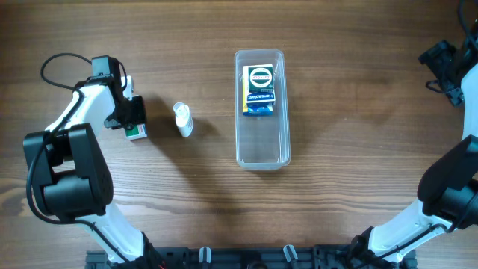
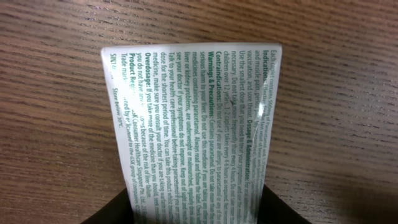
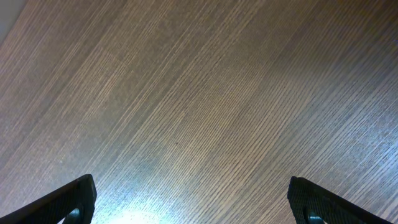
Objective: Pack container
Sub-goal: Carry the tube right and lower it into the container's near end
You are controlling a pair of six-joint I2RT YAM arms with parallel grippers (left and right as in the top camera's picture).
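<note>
Clear container (image 1: 261, 142) is lying at centre, being judged partly packed; one blue box (image 1: 260, 90) is sitting at its far end; a white bottle (image 1: 183, 119) is waiting outside, leftward; a medicine box (image 2: 193, 124) is being clasped by the left gripper (image 2: 196, 208); the right gripper (image 3: 193, 199) is being held agape, well apart.

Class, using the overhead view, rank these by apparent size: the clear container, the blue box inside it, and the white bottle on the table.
1. clear container, largest.
2. blue box, inside it.
3. white bottle, smallest.
All sit at about table height, so nearness to the camera hardly skews this.
</note>
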